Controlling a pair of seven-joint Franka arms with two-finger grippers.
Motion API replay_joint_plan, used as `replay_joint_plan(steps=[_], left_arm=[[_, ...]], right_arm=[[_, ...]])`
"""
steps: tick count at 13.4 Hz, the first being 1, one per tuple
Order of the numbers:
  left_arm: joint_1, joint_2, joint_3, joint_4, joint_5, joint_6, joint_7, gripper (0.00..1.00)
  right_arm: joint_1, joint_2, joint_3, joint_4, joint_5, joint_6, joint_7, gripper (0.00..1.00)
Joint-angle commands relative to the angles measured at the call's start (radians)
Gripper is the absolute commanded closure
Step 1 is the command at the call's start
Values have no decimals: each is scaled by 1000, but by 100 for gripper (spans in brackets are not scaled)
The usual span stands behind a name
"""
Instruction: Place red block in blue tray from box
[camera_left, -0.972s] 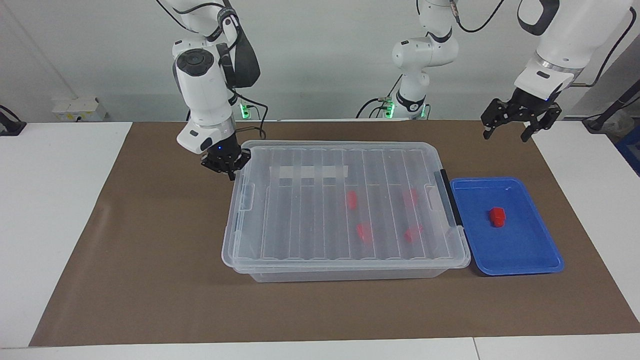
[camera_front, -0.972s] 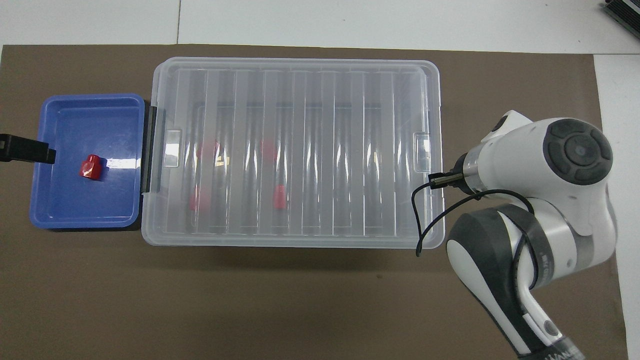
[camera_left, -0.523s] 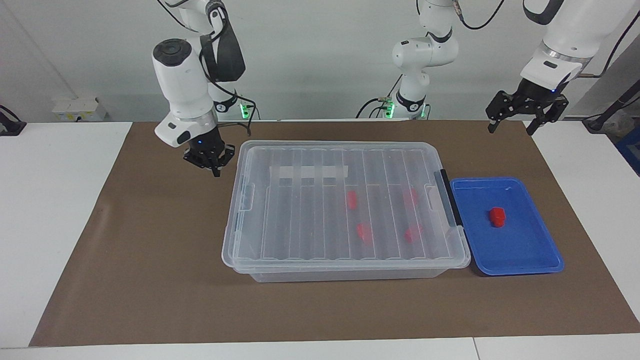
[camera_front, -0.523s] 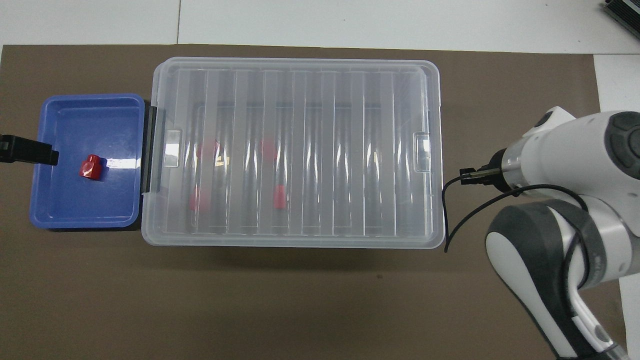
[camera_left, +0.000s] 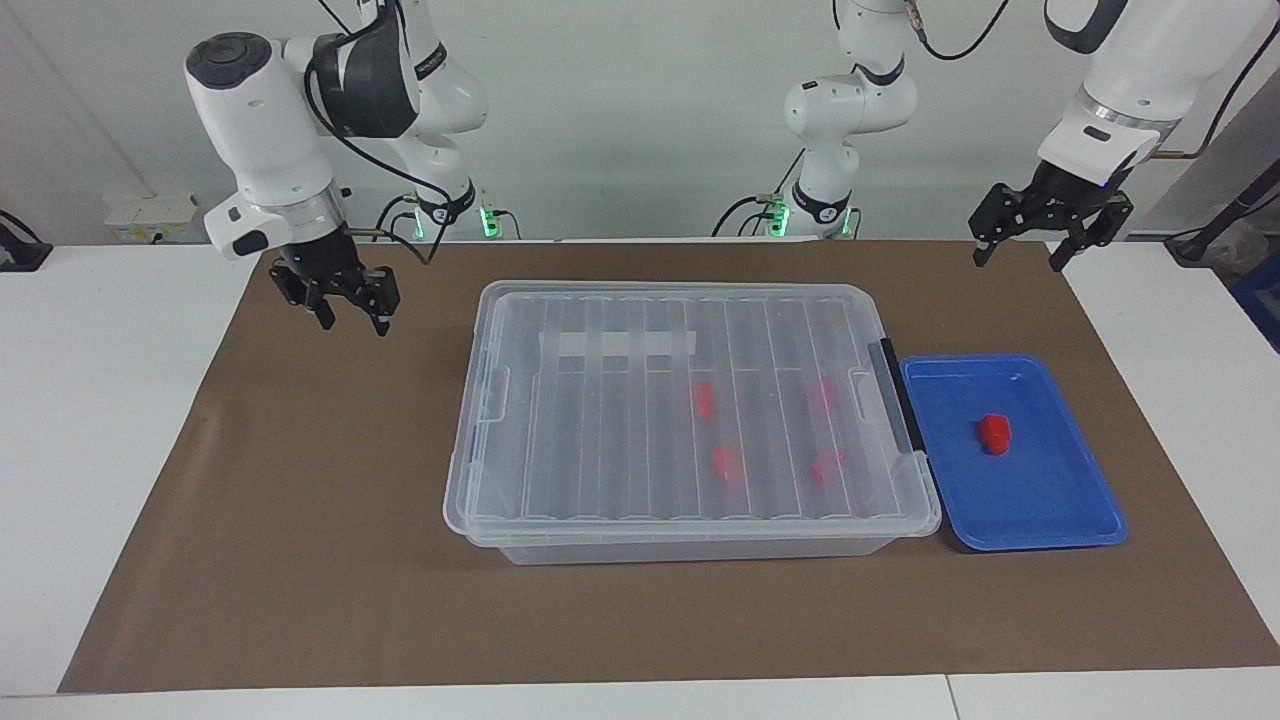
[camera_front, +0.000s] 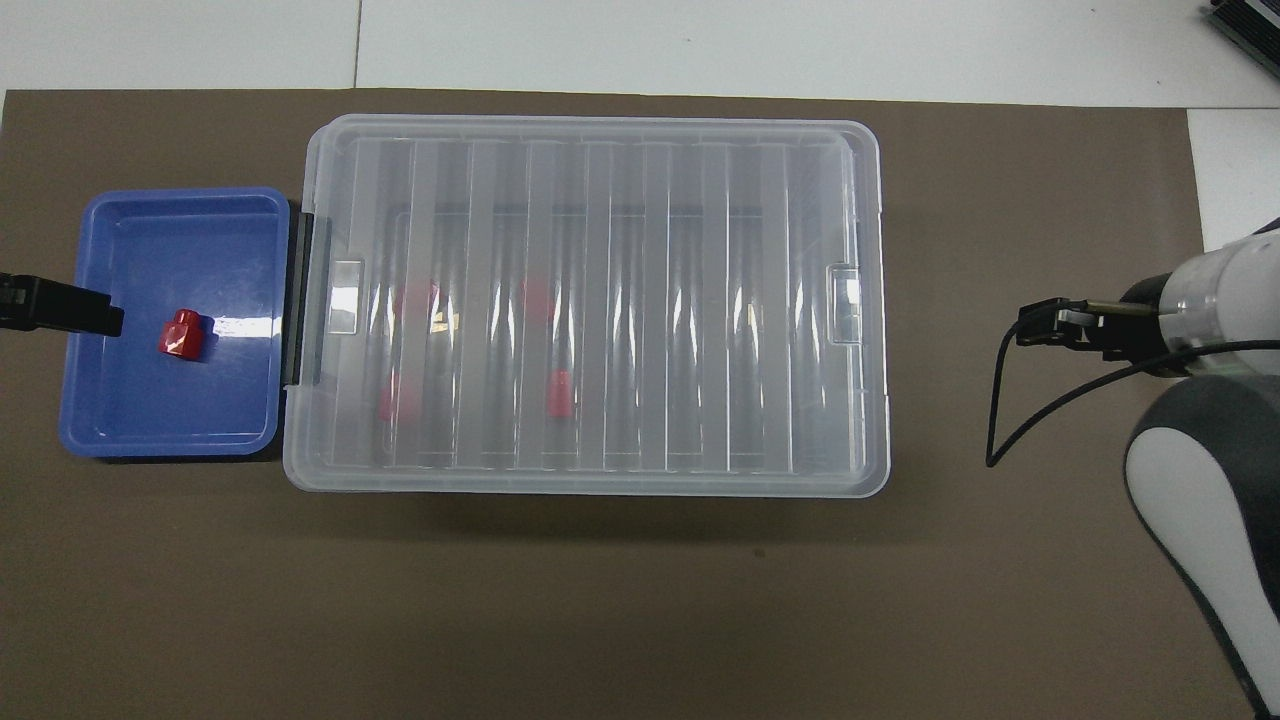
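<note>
The box (camera_left: 600, 430) (camera_front: 660, 300) is a clear bin in the middle of the brown mat, with its ribbed lid on. Several red blocks show dimly through the lid, one of them here (camera_left: 703, 398) (camera_front: 560, 392). The blue tray (camera_left: 1040, 495) (camera_front: 180, 400) lies against the box's black-clip end, toward the left arm's end of the table. One red block (camera_left: 994, 432) (camera_front: 181, 334) sits in the tray. My left gripper (camera_left: 1018, 260) hangs open and empty in the air above the tray's end of the mat. My right gripper (camera_left: 352, 318) is open and empty over bare mat beside the box's other end.
A brown mat (camera_left: 300, 520) (camera_front: 600, 600) covers the table, with white tabletop (camera_left: 100, 450) around it. A black clip handle (camera_left: 897, 395) (camera_front: 297, 300) runs along the box's end by the tray. The right arm's cable (camera_front: 1000, 420) dangles over the mat.
My right gripper has drawn away from the box's end toward the right arm's end of the table, risen, and gone from shut to open. The left gripper has barely moved.
</note>
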Motion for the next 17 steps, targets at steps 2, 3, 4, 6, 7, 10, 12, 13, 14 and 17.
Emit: replay_joint_plan(steps=[2, 3, 4, 6, 7, 10, 12, 13, 14, 17], left_arm=[[-27, -23, 5, -50, 25, 41, 3, 0], [-33, -25, 5, -51, 25, 40, 1, 0], [-33, -27, 5, -51, 23, 47, -2, 0], [-33, -28, 5, -51, 23, 43, -5, 0], [-29, -28, 5, -50, 23, 40, -5, 0], [-19, -28, 8, -51, 23, 38, -5, 0], [-19, -28, 8, -51, 23, 39, -5, 0], [-19, -28, 10, -51, 23, 38, -6, 0], [-18, -28, 13, -51, 23, 39, -6, 0], [-18, -28, 15, -51, 23, 39, -6, 0]], right_arm=[[-29, 56, 6, 194, 19, -173, 19, 0], [-27, 76, 6, 246, 10, -210, 19, 0], [-26, 90, 7, 301, 13, -259, 19, 0], [-27, 113, 7, 365, 11, -315, 19, 0], [-26, 117, 7, 362, 10, -317, 19, 0], [-7, 100, 9, 310, 0, -315, 19, 0], [-7, 94, 10, 305, 2, -317, 13, 0], [-7, 94, 10, 303, 6, -314, 13, 0], [-9, 94, 10, 303, 14, -318, 10, 0], [-7, 81, 13, 288, 19, -335, 16, 0]])
